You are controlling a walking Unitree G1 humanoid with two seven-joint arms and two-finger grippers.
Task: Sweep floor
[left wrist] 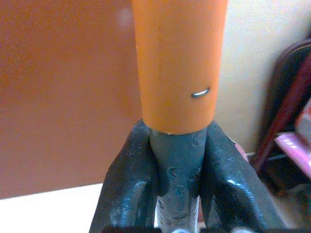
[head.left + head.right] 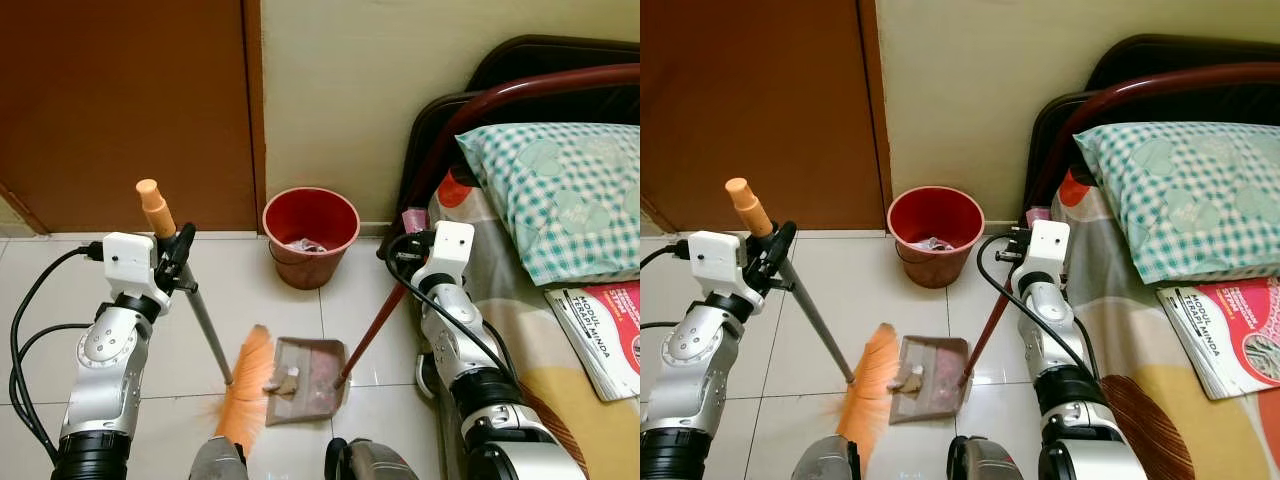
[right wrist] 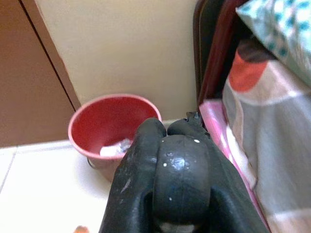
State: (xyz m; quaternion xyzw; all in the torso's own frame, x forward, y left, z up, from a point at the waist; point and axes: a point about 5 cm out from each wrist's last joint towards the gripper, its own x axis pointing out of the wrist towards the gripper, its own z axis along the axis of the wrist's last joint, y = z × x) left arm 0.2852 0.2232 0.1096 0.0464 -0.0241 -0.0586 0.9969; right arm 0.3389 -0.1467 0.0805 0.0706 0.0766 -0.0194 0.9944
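White tiled floor (image 2: 240, 290), brown wooden door (image 2: 120, 100), cream wall (image 2: 340, 90), dark bed frame (image 2: 520, 70) at right, patterned sheet (image 2: 560, 370), green checked pillow (image 2: 560, 190), magazine (image 2: 610, 330) on bed

The broom (image 2: 205, 330) has a grey metal handle with an orange cap on top and orange bristles. It leans steeply, the bristles resting on the white tile floor (image 2: 280, 310) against the left edge of the dustpan (image 2: 305, 380). The dustpan is brown, lies flat on the floor, holds some small scraps, and has a long dark red handle rising to the right.
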